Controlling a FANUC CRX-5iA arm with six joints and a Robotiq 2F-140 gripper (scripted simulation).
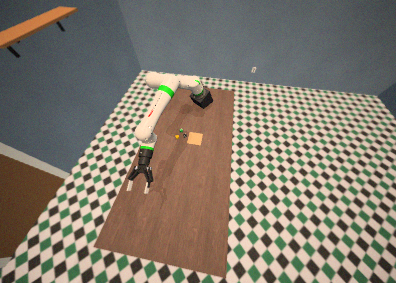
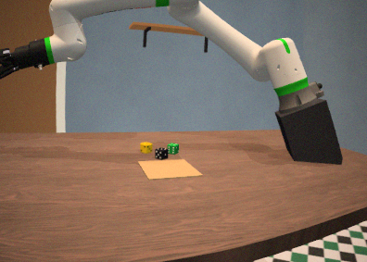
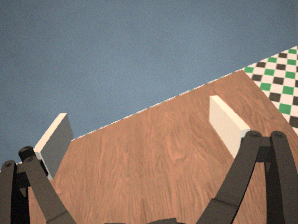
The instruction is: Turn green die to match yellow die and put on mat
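A green die (image 1: 181, 130) (image 2: 173, 148) sits on the table beside the black die (image 1: 185, 135) (image 2: 161, 154). A yellow die (image 1: 177, 136) (image 2: 146, 147) sits to their left in the exterior view. The orange mat (image 1: 195, 139) (image 2: 170, 169) lies right beside the black die, and all three dice are off it. The numbers on top are too small to read. My gripper (image 1: 138, 189) (image 3: 138, 117) is wide open and empty, raised above the table far from the dice. In the exterior view its fingertips are cut off at the left edge.
The wooden table (image 1: 195, 210) (image 2: 83, 208) carries the black base block (image 1: 202, 98) (image 2: 310, 131) of the arm. A wall shelf (image 1: 35, 26) (image 2: 167, 29) hangs beyond the table. The black die stands between the green die and the mat's near corner in the top view.
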